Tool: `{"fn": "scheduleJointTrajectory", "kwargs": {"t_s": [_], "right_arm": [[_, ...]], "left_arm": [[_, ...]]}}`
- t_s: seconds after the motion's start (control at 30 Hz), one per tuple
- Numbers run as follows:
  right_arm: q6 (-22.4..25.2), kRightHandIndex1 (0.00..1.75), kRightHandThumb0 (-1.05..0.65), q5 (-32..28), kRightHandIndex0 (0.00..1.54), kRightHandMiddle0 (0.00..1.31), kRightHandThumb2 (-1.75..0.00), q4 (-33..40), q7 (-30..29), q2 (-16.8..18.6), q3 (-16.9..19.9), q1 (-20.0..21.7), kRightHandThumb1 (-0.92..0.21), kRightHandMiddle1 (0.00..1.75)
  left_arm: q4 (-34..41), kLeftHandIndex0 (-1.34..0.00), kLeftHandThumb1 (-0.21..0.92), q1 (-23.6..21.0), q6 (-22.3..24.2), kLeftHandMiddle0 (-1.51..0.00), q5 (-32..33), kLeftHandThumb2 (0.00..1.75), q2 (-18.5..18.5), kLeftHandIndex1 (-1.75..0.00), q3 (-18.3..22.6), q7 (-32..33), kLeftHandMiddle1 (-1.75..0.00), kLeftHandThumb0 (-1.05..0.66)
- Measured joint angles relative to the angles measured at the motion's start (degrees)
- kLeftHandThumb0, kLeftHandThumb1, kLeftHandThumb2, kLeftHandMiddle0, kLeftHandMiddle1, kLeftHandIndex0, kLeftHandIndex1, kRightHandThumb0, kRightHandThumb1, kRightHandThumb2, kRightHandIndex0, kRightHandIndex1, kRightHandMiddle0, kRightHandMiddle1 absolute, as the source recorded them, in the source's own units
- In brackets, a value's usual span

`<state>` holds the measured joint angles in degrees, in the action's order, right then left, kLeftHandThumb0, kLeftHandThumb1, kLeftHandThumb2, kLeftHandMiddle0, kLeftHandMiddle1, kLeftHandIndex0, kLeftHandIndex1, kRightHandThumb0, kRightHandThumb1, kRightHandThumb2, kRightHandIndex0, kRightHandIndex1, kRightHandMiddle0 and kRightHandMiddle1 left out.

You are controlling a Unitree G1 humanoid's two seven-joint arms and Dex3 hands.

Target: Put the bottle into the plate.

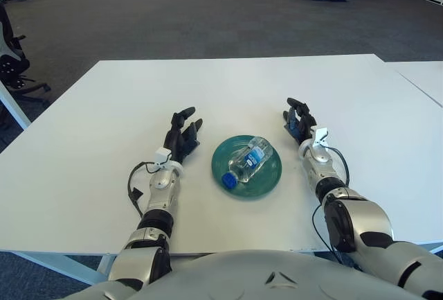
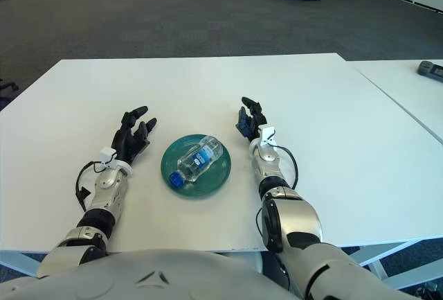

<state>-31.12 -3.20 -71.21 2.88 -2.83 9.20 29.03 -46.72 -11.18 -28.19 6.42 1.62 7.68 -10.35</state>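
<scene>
In the left eye view, the green plate (image 1: 247, 168) sits on the white table (image 1: 104, 127), near the robot's edge. The bottle (image 1: 248, 161) lies on its side inside the plate, blue cap toward the robot and slightly left, its base toward the plate's far right rim. The left hand (image 1: 183, 136) shows just left of the plate, fingers spread and holding nothing. The right hand (image 1: 299, 122) shows just right of the plate, beyond its far rim, fingers loosely apart and empty. Neither hand touches the plate or bottle.

In the right eye view, the same layout appears: bottle (image 2: 199, 160) lying across the plate (image 2: 196, 165), left hand (image 2: 131, 138) to the plate's left, right hand (image 2: 250, 120) to its right, both open-fingered and clear of it.
</scene>
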Motion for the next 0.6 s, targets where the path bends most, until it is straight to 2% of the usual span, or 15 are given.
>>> {"fn": "scheduleJointTrajectory", "kwargs": {"t_s": [0.3,0.6], "right_arm": [[-3.6,0.03,-0.68,2.0,0.35,0.0,-0.9,1.0,-1.4,0.7,-1.1,-2.6,-0.92,0.67],[-4.7,0.04,-0.69,3.6,0.37,0.0,-0.9,1.3,-3.3,0.8,-2.2,-3.4,-0.92,0.69]], "left_arm": [[0.1,0.0,0.92,0.0,0.4,-0.55,-0.1,0.76,0.0,-0.99,-0.1,0.3,-0.13,-0.68],[0.0,-0.01,0.92,-0.2,0.6,-0.56,-0.1,0.76,0.0,-1.01,-0.1,0.5,-0.14,-0.68]]}}
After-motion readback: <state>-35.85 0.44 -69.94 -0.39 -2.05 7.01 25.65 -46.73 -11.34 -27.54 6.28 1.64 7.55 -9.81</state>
